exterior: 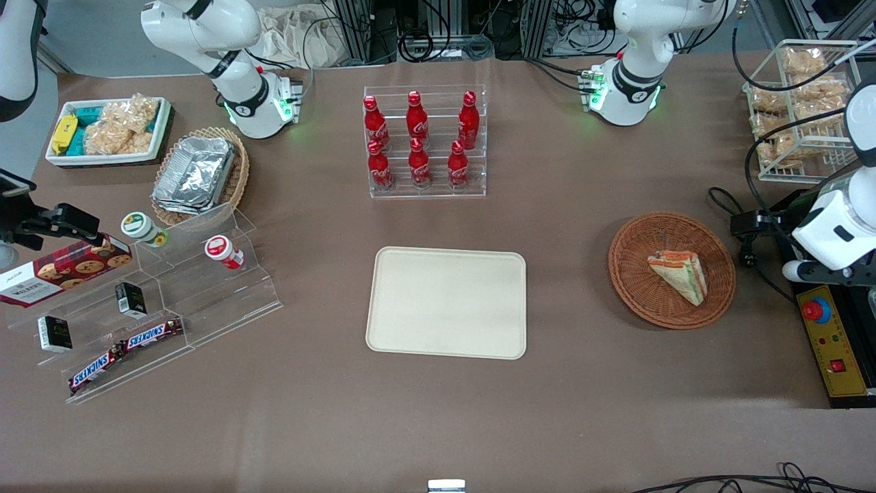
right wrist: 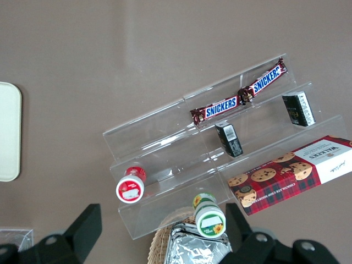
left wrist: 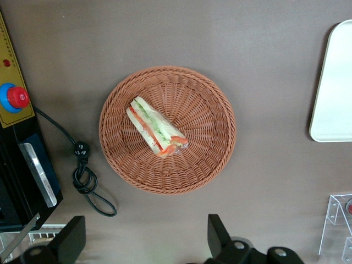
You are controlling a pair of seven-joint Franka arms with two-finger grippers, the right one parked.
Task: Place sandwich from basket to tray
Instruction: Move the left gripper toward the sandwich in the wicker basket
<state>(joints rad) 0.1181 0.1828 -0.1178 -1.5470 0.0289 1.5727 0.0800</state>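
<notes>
The sandwich (exterior: pixel 677 275) (left wrist: pixel 155 127), a clear-wrapped wedge with green and orange-red filling, lies flat in the round reddish-brown wicker basket (exterior: pixel 636 291) (left wrist: pixel 203 110). The cream tray (exterior: pixel 446 302) (left wrist: pixel 335 88) lies bare at the table's middle, a basket's width away toward the parked arm's end. My gripper (left wrist: pixel 144 239) hangs high above the table at the working arm's end, just outside the basket's rim. Its black fingers (left wrist: pixel 217 234) are spread wide and open, with nothing between them and a black cable on the brown table under them.
A yellow control box with a red button (exterior: pixel 831 342) and a coiled black cable (left wrist: pixel 82 176) lie beside the basket. A wire rack of snack bags (exterior: pixel 801 103) stands farther back. A rack of cola bottles (exterior: pixel 424 140) stands farther from the camera than the tray.
</notes>
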